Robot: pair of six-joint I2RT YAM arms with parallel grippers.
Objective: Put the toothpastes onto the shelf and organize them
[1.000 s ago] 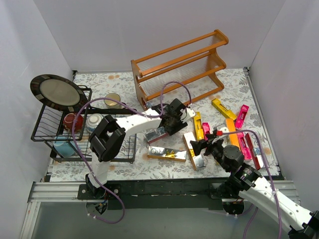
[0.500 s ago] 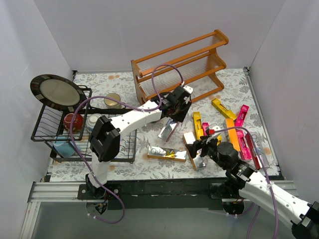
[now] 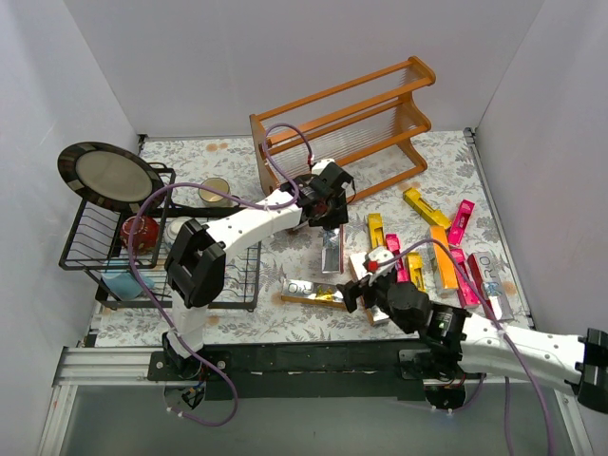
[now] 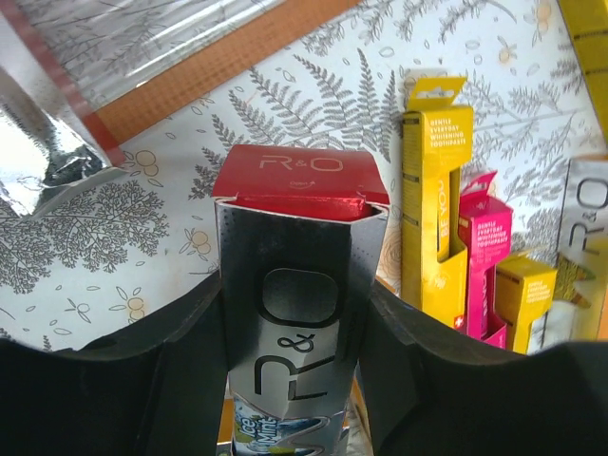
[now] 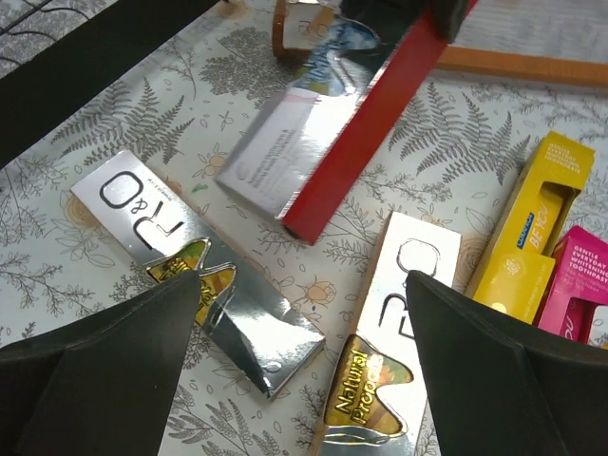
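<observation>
Left gripper (image 3: 326, 217) tight on silver toothpaste carton (image 4: 290, 351), arm outstretched near shelf (image 3: 265, 152).

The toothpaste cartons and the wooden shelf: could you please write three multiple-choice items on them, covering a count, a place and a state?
1. How many cartons are on the shelf?
A. One
B. Two
C. Five

2. Shut on a silver R&O carton, the left pincer is:
A. above the shelf's top tier
B. behind the shelf
C. just in front of the shelf

3. The right pincer is:
A. shut on a yellow carton
B. open and empty
C. shut on a magenta carton

Answers: 1 A, a silver one lies at the left end; 2 C, the top view shows it before the lowest tier; 3 B, its jaws stand wide apart, gripping nothing.
</observation>
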